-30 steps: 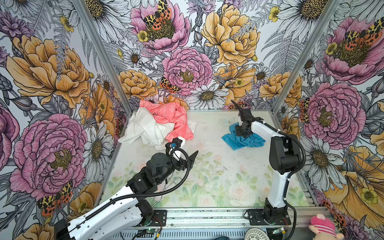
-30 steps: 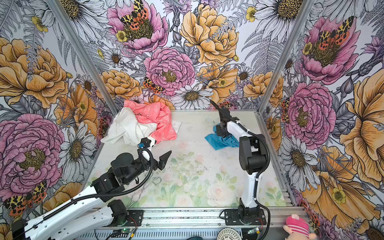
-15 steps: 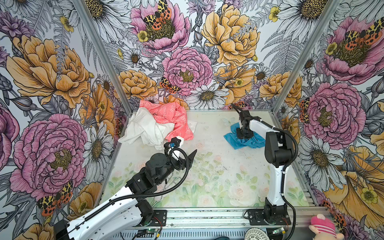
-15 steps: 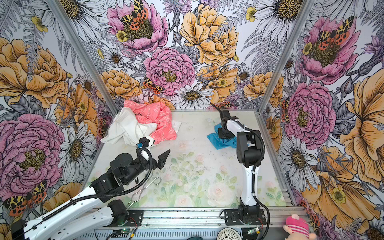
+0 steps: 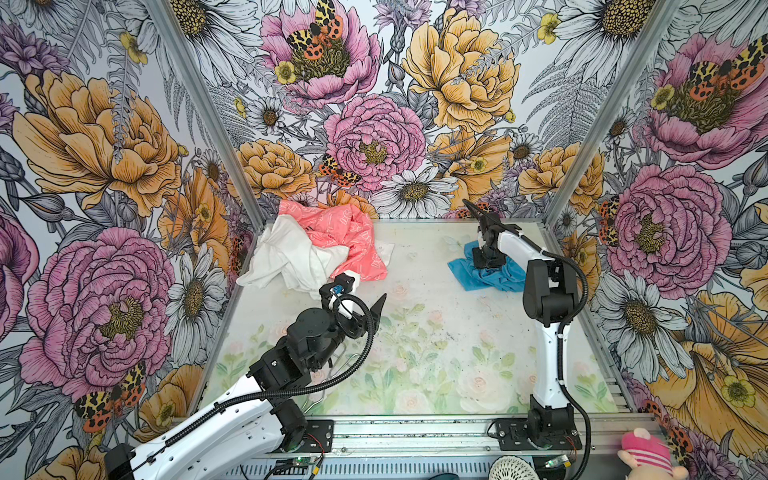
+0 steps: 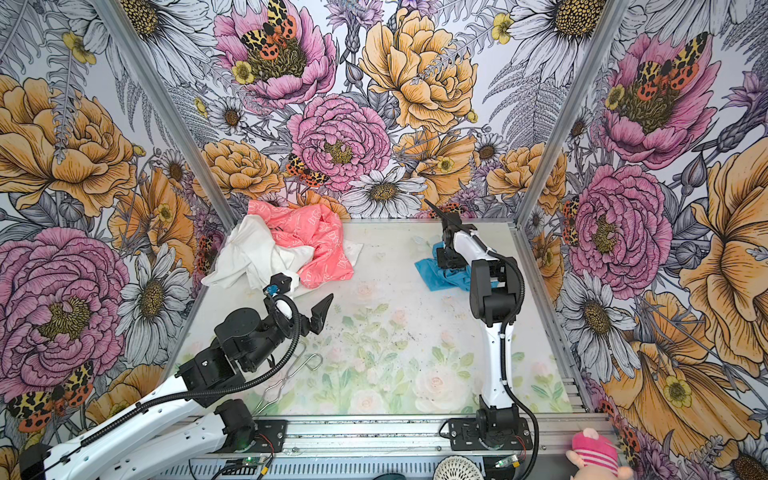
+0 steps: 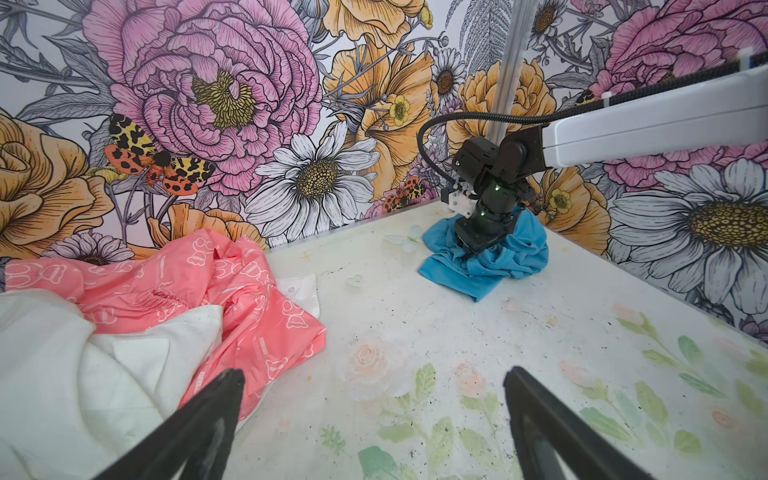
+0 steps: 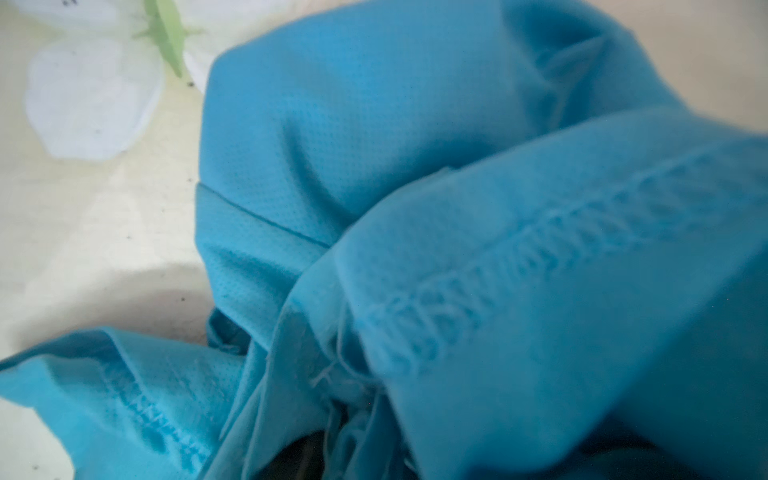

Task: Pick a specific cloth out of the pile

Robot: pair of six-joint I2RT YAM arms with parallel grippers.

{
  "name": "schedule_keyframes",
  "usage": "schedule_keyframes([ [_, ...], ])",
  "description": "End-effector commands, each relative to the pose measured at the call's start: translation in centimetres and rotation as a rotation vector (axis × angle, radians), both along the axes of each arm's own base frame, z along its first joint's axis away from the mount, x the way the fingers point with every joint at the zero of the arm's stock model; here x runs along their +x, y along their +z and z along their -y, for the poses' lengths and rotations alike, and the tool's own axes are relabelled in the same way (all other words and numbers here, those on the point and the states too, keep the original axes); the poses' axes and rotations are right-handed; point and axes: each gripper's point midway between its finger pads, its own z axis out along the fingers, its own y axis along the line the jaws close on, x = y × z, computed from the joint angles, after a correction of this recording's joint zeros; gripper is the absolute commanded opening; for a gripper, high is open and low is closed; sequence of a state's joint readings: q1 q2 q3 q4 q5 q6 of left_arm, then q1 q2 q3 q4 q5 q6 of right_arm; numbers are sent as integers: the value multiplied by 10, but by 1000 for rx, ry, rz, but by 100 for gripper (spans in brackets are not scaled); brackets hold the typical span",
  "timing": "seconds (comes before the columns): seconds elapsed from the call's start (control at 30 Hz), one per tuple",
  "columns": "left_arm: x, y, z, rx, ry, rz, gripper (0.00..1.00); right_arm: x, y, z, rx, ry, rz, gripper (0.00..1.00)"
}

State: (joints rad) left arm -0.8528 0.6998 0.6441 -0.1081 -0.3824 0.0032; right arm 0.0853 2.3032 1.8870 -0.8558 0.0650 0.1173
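The turquoise-blue cloth (image 5: 494,277) (image 6: 434,275) (image 7: 490,264) lies bunched on the table at the back right, apart from the pile. My right gripper (image 5: 488,262) (image 6: 451,259) (image 7: 478,245) points straight down into it, with its fingertips buried in the folds. In the right wrist view the cloth (image 8: 374,166) fills the picture and hides the jaws. The pile sits at the back left, a white cloth (image 5: 286,257) with a coral-pink printed one (image 5: 345,237) over it. My left gripper (image 5: 365,291) (image 6: 307,289) (image 7: 374,374) hovers open and empty beside the pile's near edge.
A thin wire hanger (image 6: 299,365) lies on the table under my left arm. Flower-printed walls close the table at the back and on both sides. A pink plush toy (image 5: 644,453) sits outside the front rail at the right.
My right arm's elbow has drawn in a little to the left and back while its gripper stays down in the blue cloth. The left arm has hardly moved.
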Motion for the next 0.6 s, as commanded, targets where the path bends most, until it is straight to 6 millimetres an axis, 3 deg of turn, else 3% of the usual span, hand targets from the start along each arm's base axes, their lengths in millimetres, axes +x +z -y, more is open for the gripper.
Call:
schedule_keyframes([
  [0.0,9,0,-23,-24,134,-14,99,6,50,-8,55,12,93,47],
  [0.27,27,-7,-85,-191,417,-21,99,-20,168,-19,92,64,311,71],
  [0.57,45,-32,-139,-158,615,88,99,-70,267,-41,181,134,563,86],
])
